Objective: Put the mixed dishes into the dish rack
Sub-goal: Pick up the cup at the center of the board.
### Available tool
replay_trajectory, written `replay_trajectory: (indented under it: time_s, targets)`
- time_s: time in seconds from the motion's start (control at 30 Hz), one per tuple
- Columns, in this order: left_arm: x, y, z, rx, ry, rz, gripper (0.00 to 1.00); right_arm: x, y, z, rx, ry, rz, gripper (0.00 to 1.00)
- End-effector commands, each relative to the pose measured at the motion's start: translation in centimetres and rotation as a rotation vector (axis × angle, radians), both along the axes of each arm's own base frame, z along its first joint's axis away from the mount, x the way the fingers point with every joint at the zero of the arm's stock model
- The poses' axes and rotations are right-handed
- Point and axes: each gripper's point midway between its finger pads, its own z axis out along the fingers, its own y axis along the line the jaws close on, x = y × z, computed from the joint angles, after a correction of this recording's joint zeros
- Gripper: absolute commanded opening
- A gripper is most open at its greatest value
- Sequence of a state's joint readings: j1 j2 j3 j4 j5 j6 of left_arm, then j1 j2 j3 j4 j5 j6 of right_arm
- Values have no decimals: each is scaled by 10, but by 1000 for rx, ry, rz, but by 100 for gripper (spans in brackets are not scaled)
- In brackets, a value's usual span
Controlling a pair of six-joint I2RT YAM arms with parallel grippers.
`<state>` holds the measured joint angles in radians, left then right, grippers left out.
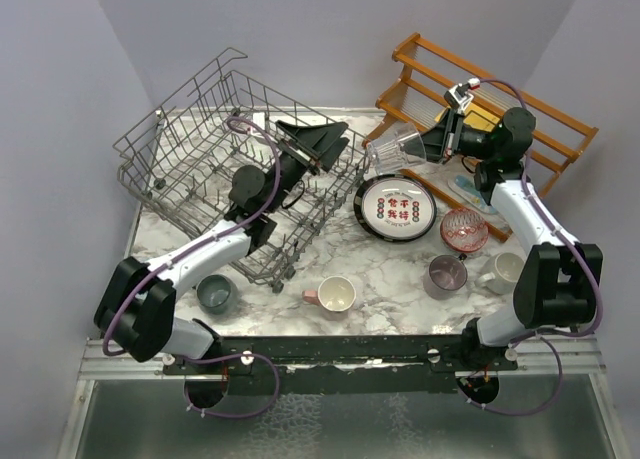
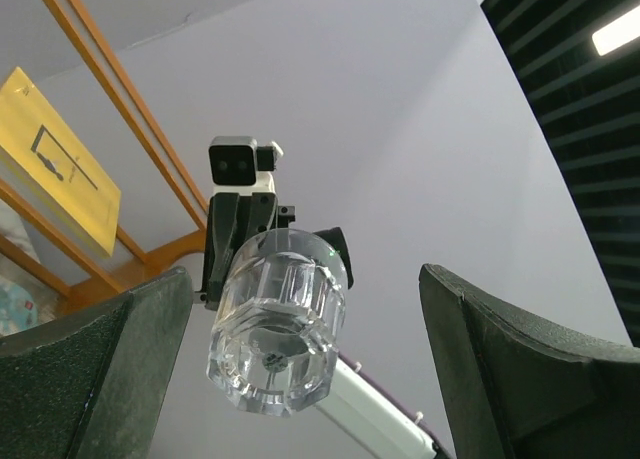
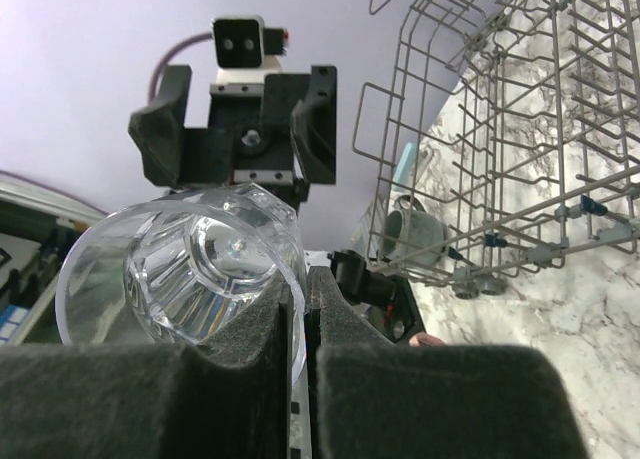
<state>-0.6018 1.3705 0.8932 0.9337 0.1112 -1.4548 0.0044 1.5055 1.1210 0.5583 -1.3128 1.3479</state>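
A clear glass [image 1: 393, 147] hangs on its side in the air right of the dish rack [image 1: 200, 169]. My right gripper [image 1: 437, 143] is shut on its rim, one finger inside and one outside, as the right wrist view shows at the glass [image 3: 180, 274] and right gripper [image 3: 308, 304]. My left gripper [image 1: 335, 147] is open over the rack's right edge and faces the glass's base [image 2: 278, 324] from a short distance, its fingers [image 2: 100, 374] wide apart. On the table lie a black-rimmed plate [image 1: 397, 208], a red bowl [image 1: 464, 229], and mauve [image 1: 444, 276], cream [image 1: 503, 272], pink [image 1: 335, 295] and grey-teal [image 1: 215, 294] mugs.
An orange-brown wooden slatted shelf [image 1: 490, 119] stands at the back right, behind my right arm, with a yellow sheet [image 2: 55, 159] on it. The rack [image 3: 500, 129] sits tilted on the marble table [image 1: 390, 269]. Grey walls close in the sides.
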Motion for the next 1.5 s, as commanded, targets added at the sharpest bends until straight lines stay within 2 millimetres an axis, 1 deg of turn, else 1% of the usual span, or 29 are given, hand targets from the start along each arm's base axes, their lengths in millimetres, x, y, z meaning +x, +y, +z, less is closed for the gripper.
replay_trajectory:
  time_s: [0.0, 0.1, 0.2, 0.27, 0.47, 0.6, 0.7, 0.77, 1.0, 1.27, 1.47]
  targets:
    - [-6, -8, 18, -124, -11, 25, 98, 15, -3, 16, 53, 39, -74, 1]
    - [-11, -22, 11, -128, 14, 24, 98, 19, -3, 18, 64, 42, -86, 1]
    - [-13, -27, 2, -129, 42, 70, 99, 21, -3, 21, 72, 43, -95, 1]
    - [-15, -30, -1, -127, 52, 103, 99, 23, -3, 21, 75, 49, -103, 1]
    - [-20, -39, 4, -156, 29, 152, 99, 27, -4, 18, 78, 70, -115, 1]
    - [-16, -48, -8, -118, 69, 174, 99, 23, -4, 24, 83, 56, -109, 1]
    - [-12, -46, -23, -84, 119, 204, 99, 21, -4, 28, 86, 45, -109, 1]
    - [-11, -46, -28, -67, 133, 219, 99, 21, -3, 28, 86, 45, -110, 1]
    - [-8, -50, -29, -36, 133, 229, 99, 22, -3, 25, 84, 50, -114, 1]
    - [-9, -67, -20, -77, 110, 192, 99, 19, 0, 12, 74, 72, -114, 1]
    - [-6, -68, -20, -80, 119, 204, 98, 15, 6, 5, 67, 76, -105, 1]
